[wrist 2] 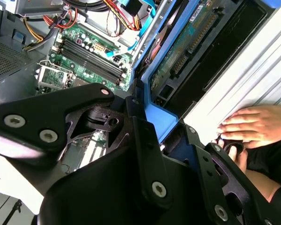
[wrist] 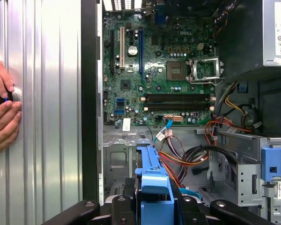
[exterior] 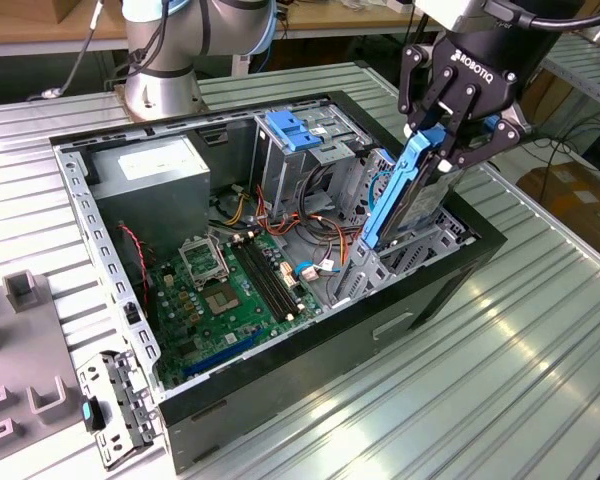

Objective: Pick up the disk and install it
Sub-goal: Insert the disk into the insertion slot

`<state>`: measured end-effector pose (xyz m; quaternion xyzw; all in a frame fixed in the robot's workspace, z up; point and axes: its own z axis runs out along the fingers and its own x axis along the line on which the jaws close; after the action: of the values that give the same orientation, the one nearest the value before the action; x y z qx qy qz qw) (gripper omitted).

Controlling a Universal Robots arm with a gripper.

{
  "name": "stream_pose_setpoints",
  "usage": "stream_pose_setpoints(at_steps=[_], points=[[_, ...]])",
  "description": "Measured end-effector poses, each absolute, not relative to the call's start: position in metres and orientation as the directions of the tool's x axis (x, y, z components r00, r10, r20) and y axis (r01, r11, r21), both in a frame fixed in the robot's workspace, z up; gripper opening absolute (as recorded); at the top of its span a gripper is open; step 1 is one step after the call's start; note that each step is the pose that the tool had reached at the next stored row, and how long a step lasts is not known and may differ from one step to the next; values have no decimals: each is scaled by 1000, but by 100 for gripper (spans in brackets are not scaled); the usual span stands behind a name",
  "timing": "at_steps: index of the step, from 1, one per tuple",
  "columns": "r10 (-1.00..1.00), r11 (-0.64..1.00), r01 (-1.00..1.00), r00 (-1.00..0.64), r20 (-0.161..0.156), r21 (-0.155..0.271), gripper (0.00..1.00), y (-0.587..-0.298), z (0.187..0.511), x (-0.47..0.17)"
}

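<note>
**Disk held on edge over the drive cage**

End effector: closed on the upper end of the disk, fingers clamping across the blue rail frame. The jaws are not free; the disk hangs from them.

Disk position: stands steeply tilted, nearly on edge. Its lower end is down inside the drive cage at the front corner of the open computer case, on the exterior view's right. It is not seated flat. The second wrist view shows the green circuit-board face of the disk. The first wrist view shows the blue rail just ahead of the fingers, with the motherboard beyond it.

Handling, as judged: a rigid metal body, dense for its size, so it will not flex. The plastic rails can give a little. It is shock-sensitive and the board face is exposed. Best held across the rail edges, as here, not on the board or label face. An end grip leaves a long lever, so tilt in the jaws is likely.

Other: a person's hand rests on the ribbed surface beside the case.
</note>
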<state>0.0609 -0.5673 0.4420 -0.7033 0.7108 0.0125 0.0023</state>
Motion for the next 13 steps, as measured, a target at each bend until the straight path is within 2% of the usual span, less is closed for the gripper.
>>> stream_pose_setpoints(at_steps=[13], points=[[-1000,10,-1000,-11,-21,15,37,-567,435,61]])
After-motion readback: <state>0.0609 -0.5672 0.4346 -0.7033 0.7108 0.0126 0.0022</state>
